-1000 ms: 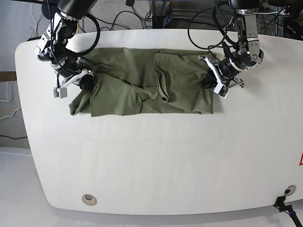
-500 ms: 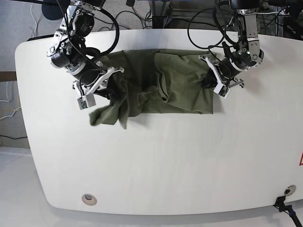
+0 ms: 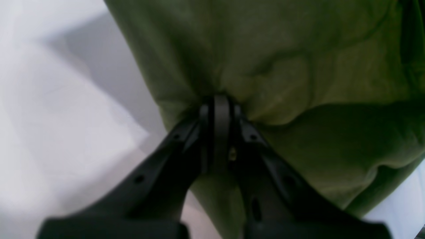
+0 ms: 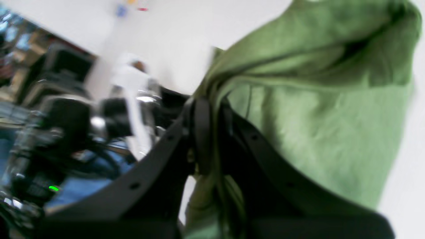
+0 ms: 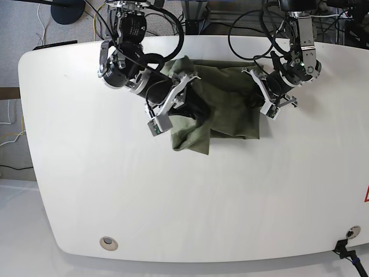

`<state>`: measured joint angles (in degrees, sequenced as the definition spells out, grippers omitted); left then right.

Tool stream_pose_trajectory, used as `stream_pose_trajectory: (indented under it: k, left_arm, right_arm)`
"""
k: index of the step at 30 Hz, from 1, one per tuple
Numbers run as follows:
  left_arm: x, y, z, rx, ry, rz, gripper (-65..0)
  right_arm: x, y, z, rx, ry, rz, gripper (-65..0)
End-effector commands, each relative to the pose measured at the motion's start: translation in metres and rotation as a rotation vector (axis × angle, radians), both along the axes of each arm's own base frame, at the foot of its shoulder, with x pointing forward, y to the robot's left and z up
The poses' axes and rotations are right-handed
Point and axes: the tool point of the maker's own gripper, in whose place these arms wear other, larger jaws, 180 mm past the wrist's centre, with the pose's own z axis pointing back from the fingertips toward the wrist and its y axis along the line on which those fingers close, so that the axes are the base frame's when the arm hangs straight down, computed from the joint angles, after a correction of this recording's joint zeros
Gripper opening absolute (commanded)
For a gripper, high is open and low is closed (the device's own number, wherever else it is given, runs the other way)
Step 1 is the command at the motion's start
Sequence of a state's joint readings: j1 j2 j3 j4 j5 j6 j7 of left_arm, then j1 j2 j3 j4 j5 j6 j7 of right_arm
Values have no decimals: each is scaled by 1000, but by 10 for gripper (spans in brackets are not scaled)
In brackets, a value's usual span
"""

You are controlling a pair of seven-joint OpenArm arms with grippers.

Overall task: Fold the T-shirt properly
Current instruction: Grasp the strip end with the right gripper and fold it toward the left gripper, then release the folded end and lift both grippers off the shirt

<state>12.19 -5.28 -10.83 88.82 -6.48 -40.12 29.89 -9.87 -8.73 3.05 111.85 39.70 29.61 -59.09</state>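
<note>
Can count one T-shirt [image 5: 233, 107], one white table [image 5: 173, 202] and two robot arms, one on the left side [image 5: 300, 40] and one on the right [image 5: 124, 49], along with two grippers, a left gripper [image 5: 253, 103] and a right gripper [image 5: 200, 113], making one for each arm. Also visible at the table's near side, two round fittings, one toward each corner [image 5: 108, 243] [image 5: 353, 232], plus one black bracket [image 5: 343, 250] below the second. Behind the table, several cables [image 5: 222, 24], too tangled to number exactly.
</note>
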Motion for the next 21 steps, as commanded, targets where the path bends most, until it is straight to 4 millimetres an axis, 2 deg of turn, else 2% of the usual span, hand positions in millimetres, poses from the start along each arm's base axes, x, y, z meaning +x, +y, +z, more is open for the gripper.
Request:
stream_pose_trajectory:
  k: [1,7,11,12,14,17,19,21]
  left_arm:
    - [-10,10,-12,74,60,-12,-650]
    - [-10,10,-12,74,60,-12,-650]
    - [-9,10,-11,75,57,-12,-650]
    - [-9,9,-11,73,57,-12,-650]
    - [-9,9,-11,73,57,-12,-650]
    - [-9,9,-11,72,56,-12,-650]
    - [-8,9,-10,72,53,-11,-650]
    - [-7,9,-9,72,50,-12,-650]
  right_arm:
    - [1,18,11,65,-30,32,-650]
    - [10,35,10,89,-30,76,-650]
    - [12,45,0,91,2,108,-650]
    - [12,46,-4,95,15,110,-630]
    - [12,48,-9,102,31,109,-482]
    - [12,61,-1,117,0,136,-268]
    - [14,74,12,118,-42,180,-180]
    - [15,87,24,117,-65,218,-175]
